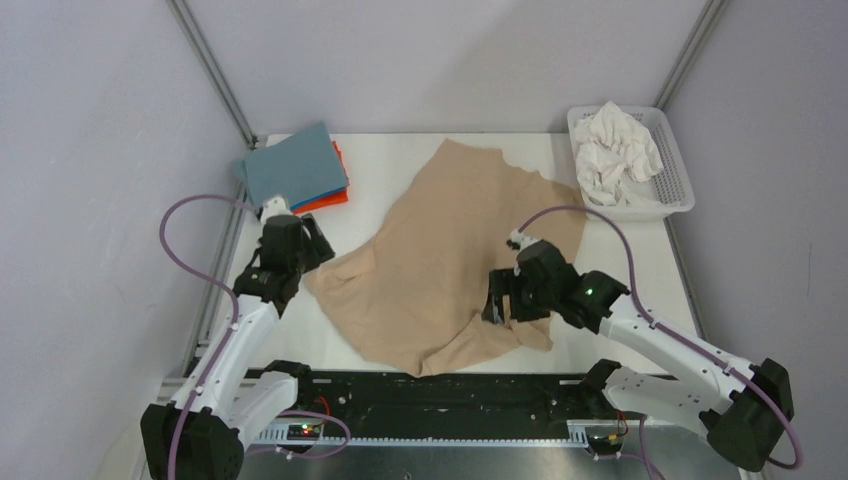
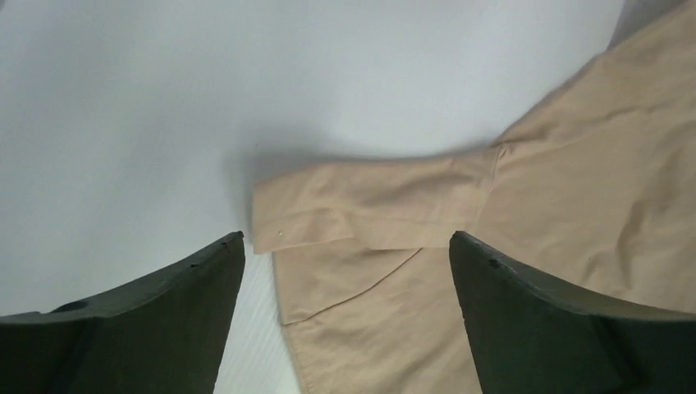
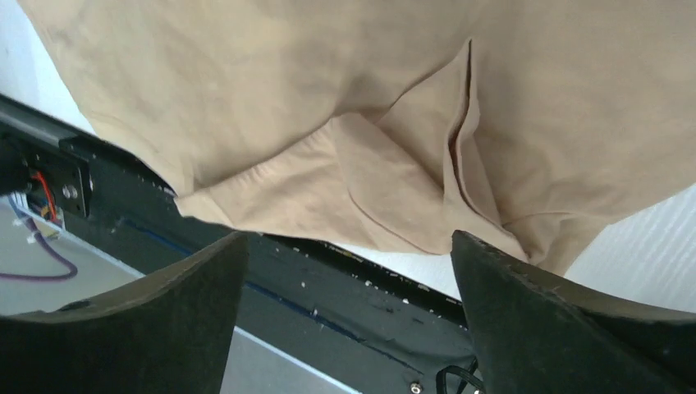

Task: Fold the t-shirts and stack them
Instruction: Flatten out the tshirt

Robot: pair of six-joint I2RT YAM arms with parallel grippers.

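Note:
The tan-beige t-shirt (image 1: 450, 255) lies spread and rumpled across the middle of the table, its near hem at the front edge. My left gripper (image 1: 312, 250) is open and empty above the shirt's left sleeve (image 2: 361, 209). My right gripper (image 1: 497, 300) is open and empty above the shirt's rumpled near right part (image 3: 394, 176). A folded stack (image 1: 297, 170) lies at the back left, the grey-blue shirt on top, bright blue and orange edges beneath. A crumpled white shirt (image 1: 615, 150) fills the basket.
The white slotted plastic basket (image 1: 680, 190) stands at the back right. A black rail (image 1: 430, 395) runs along the table's front edge, also in the right wrist view (image 3: 328, 287). Bare white table (image 2: 205, 90) lies left of the sleeve.

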